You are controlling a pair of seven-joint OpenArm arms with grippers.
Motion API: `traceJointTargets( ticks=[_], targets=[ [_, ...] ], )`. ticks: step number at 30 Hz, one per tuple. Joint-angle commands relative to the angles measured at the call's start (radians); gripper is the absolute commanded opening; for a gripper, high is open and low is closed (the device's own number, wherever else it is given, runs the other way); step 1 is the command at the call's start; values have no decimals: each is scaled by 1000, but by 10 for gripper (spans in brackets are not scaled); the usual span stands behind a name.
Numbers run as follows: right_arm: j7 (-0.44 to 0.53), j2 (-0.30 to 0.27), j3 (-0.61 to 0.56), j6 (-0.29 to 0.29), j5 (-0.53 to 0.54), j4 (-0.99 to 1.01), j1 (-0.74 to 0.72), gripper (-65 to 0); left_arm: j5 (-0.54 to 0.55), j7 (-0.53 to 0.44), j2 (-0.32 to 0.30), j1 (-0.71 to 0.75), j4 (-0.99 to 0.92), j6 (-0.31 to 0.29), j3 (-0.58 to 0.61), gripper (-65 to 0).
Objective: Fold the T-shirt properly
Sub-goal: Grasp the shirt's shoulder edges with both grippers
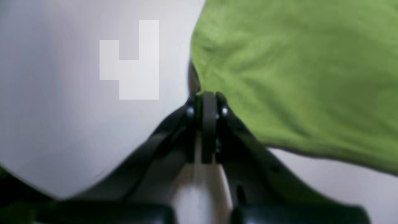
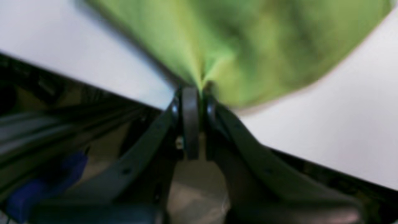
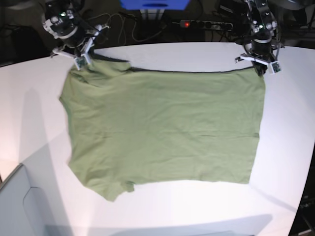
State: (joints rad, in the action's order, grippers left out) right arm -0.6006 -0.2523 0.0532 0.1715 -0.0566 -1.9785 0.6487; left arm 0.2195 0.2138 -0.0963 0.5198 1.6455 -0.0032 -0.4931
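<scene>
The sage-green T-shirt (image 3: pixel 162 128) lies spread flat on the white table (image 3: pixel 197 206), sleeves toward the left of the base view. My left gripper (image 3: pixel 260 69) is at the shirt's far right corner. In the left wrist view it (image 1: pixel 209 95) is shut on the edge of the cloth (image 1: pixel 295 77). My right gripper (image 3: pixel 82 66) is at the far left corner by the sleeve. In the blurred right wrist view it (image 2: pixel 199 88) is shut on a bunched fold of the cloth (image 2: pixel 248 40), which rises from the jaws.
A power strip (image 3: pixel 199 23) with a red light, cables and a blue object (image 3: pixel 155 4) lie beyond the table's far edge. A grey panel (image 3: pixel 15 206) stands at the near left corner. The table's dark edge (image 2: pixel 93 90) runs close behind my right gripper.
</scene>
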Motion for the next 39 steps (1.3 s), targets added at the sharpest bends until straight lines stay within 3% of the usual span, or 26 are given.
traceJointTargets(
  ticks=[1, 8, 14, 23, 39],
  targets=[
    [24, -6, 21, 10, 4, -38, 9, -649, 2, -23, -7, 18, 42, 2, -3, -650],
    [28, -9, 129, 21, 4, -84, 55, -649, 2, -21, 39, 98, 173, 2, -3, -650],
    [28, 0, 207, 164, 4, -86, 85, -649, 1, -21, 88, 150, 210, 2, -3, -650],
    [32, 0, 199, 171, 4, -121, 95, -649, 1, -21, 80, 175, 210, 2, -3, -650],
    [-52, -9, 86, 171, 4, 32, -252, -649, -12, -20, 77, -34, 201, 2, -3, -650]
  ],
)
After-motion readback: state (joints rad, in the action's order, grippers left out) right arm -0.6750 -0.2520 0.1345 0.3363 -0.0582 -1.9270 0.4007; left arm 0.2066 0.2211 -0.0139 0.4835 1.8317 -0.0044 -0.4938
